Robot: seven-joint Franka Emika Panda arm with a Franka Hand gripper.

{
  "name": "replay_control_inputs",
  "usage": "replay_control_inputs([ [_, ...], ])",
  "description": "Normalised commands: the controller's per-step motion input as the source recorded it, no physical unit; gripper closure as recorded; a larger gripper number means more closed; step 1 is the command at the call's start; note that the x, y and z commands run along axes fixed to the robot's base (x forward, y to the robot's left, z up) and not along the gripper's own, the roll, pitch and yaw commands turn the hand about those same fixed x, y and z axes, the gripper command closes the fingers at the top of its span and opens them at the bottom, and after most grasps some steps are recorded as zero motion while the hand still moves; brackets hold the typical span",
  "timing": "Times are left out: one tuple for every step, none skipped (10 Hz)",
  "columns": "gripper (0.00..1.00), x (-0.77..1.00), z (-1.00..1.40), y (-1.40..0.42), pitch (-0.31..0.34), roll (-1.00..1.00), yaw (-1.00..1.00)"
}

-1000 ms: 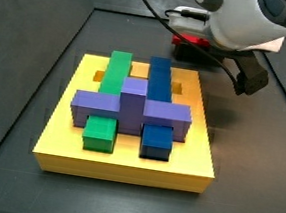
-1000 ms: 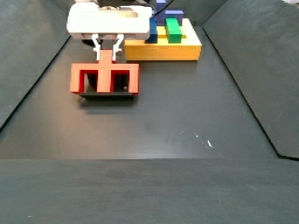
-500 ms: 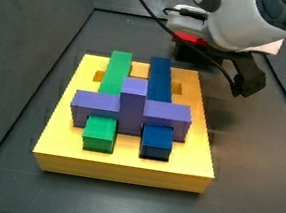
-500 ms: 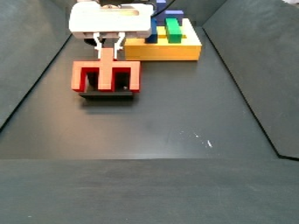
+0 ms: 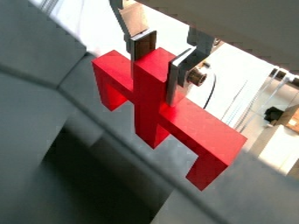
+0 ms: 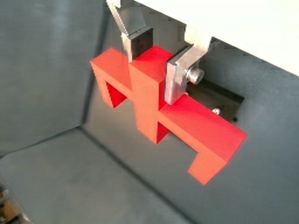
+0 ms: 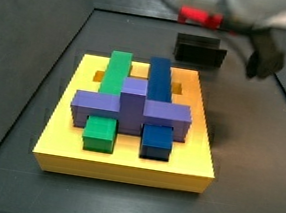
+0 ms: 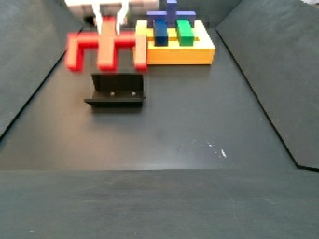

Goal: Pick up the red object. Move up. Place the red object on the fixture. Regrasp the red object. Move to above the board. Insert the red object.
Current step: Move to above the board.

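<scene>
Gripper (image 6: 159, 59) above the fixture (image 8: 115, 91); fingers (image 6: 180, 74) clamped on the red object (image 6: 158, 114) at its central stub, lifted clear. Looks rigid, light, smooth-faced; stub grip seems sound.

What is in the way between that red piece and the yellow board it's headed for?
Nothing visible. The tool grips the red piece by its central stub, lifted clear of the fixture. The board lies beside it with only bare floor between. The board's green, blue and purple blocks leave yellow slots open.
</scene>
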Motion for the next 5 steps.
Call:
replay_control_inputs([
  [1.00, -0.05, 1.40, 0.02, -0.035, -0.09, 0.01],
  [1.00, -0.03, 1.40, -0.01, -0.004, -0.06, -0.01],
  [1.00, -0.04, 1.40, -0.01, 0.006, -0.04, -0.02],
  [1.00, -0.05, 1.40, 0.00, 0.009, -0.02, -0.01],
  [1.00, -0.02, 0.66, -0.02, 0.022, -0.02, -0.01],
])
